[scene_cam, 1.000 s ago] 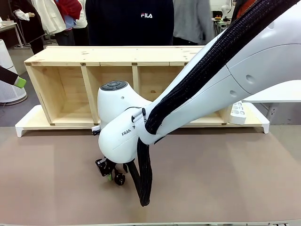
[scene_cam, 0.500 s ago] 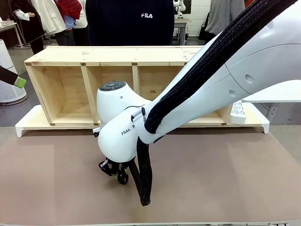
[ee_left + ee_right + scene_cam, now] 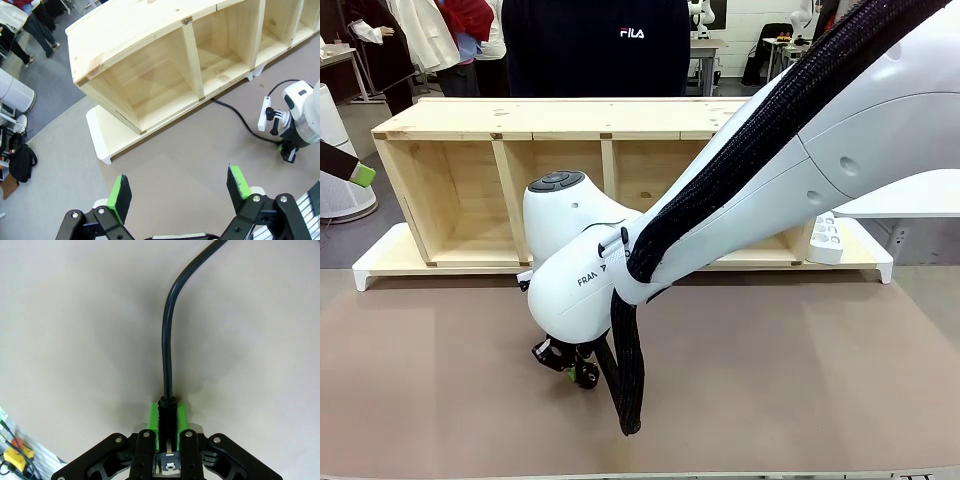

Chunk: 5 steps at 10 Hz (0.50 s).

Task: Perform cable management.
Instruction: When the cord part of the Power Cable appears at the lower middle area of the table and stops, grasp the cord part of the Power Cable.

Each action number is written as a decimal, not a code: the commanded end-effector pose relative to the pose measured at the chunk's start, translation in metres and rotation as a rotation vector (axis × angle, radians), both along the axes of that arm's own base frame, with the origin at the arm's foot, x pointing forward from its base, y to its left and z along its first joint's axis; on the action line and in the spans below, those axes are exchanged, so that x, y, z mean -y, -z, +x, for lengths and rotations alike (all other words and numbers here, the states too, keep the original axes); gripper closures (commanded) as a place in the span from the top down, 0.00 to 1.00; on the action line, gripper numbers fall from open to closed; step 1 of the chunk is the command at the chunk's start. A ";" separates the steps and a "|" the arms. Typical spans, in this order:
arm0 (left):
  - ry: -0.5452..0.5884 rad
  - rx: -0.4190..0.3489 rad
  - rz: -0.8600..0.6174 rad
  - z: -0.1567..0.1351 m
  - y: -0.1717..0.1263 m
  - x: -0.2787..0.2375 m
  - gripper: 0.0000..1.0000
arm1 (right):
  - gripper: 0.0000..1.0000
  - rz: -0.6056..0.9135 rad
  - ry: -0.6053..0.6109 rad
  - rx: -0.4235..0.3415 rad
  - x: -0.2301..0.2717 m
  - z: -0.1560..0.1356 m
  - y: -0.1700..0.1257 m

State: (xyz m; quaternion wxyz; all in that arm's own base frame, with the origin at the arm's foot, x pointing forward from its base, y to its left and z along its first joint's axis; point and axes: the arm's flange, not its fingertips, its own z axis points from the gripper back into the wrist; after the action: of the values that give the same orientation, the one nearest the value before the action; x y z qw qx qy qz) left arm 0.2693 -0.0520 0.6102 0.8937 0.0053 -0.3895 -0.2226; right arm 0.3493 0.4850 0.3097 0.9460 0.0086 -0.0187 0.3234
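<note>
The cable [image 3: 167,350] is a glossy black cord lying on the brown table; in the right wrist view it curves away from its thick plug end. My right gripper [image 3: 168,422] is shut on that plug end, green pads pressed on both sides. In the front view the right gripper [image 3: 570,366] sits low over the table, left of centre, under its white arm. From the left wrist view the cable [image 3: 243,120] runs from the wooden shelf [image 3: 150,75] to the right gripper [image 3: 289,150]. My left gripper [image 3: 179,187] hangs open, high above the table's left end, holding nothing.
The long wooden shelf [image 3: 500,120] stands on a white base [image 3: 380,262] along the far side. A white power strip [image 3: 827,240] lies at its right end. A person stands behind the shelf. The brown table surface [image 3: 800,380] spreads out right of the arm.
My right gripper has closed on the cable's plug end and shifted slightly to the right, staying low over the table. The left gripper has stayed where it was.
</note>
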 end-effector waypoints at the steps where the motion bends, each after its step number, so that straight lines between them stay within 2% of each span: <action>1: -0.002 0.006 -0.002 0.002 0.000 0.000 1.00 | 0.00 -0.029 -0.017 0.009 -0.007 0.003 0.002; 2: -0.002 0.006 -0.002 0.002 0.000 0.000 1.00 | 0.00 -0.019 -0.040 0.031 -0.009 0.003 0.001; 3: -0.002 0.006 -0.002 0.002 0.000 0.000 1.00 | 0.00 0.041 -0.134 0.030 -0.015 -0.002 -0.005; 4: -0.002 0.006 -0.002 0.002 0.000 0.000 1.00 | 0.00 -0.005 -0.010 0.006 -0.001 -0.001 0.000; 5: -0.002 0.006 -0.002 0.002 0.000 0.000 1.00 | 0.00 -0.005 -0.010 0.006 -0.001 -0.001 0.000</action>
State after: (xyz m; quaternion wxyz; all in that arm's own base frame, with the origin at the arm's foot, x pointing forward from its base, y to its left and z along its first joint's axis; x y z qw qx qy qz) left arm 0.2693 -0.0520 0.6102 0.8937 0.0053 -0.3895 -0.2226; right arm 0.3479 0.4890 0.3124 0.9385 0.0084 -0.0255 0.3443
